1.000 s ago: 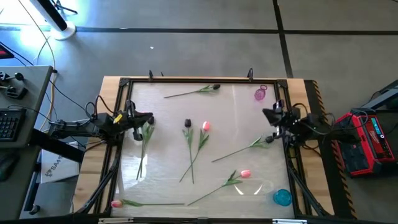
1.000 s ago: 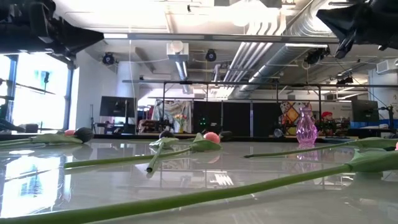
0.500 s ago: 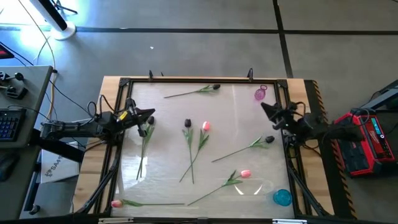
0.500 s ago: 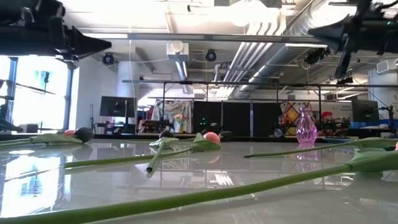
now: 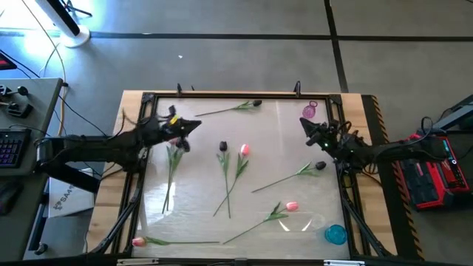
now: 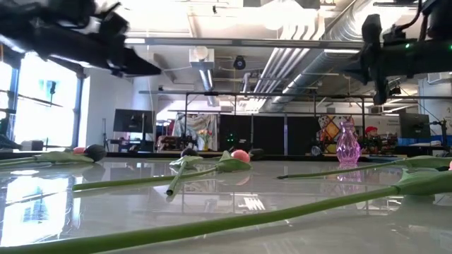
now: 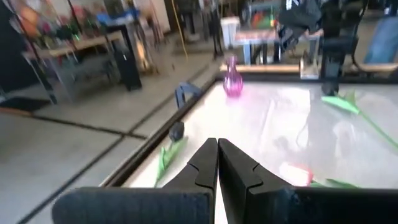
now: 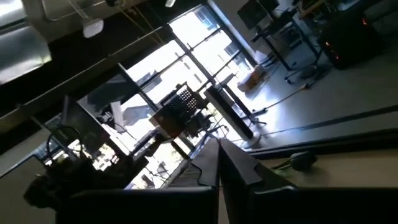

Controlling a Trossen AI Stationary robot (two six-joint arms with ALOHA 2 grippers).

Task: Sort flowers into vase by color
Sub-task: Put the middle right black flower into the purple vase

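Several tulips lie flat on the glossy white table (image 5: 199,203): pink heads (image 5: 244,149), (image 5: 291,206), (image 5: 137,241) and dark heads (image 5: 256,103), (image 5: 222,146), (image 5: 320,166). One more stem (image 5: 170,181) runs under my left arm. A pink vase (image 5: 309,111) stands at the far right, a blue vase (image 5: 335,234) at the near right. My left gripper (image 5: 198,124) (image 7: 217,144) hangs shut over the table's far left, touching nothing. My right gripper (image 5: 301,122) (image 8: 217,146) is shut in the air beside the pink vase, with nothing in it.
A dark metal frame (image 5: 222,94) borders the table, with wooden margins outside it. A desk with a keyboard (image 5: 9,148) stands to the left and a red case (image 5: 436,166) to the right. In the low view the pink vase (image 6: 346,144) stands upright beyond the stems.
My left gripper has swung out over the table toward its right and far edges, staying shut. My right gripper has gone toward the table's left and far edges, beside the pink vase, rolling as it went, also shut. No flower has moved.
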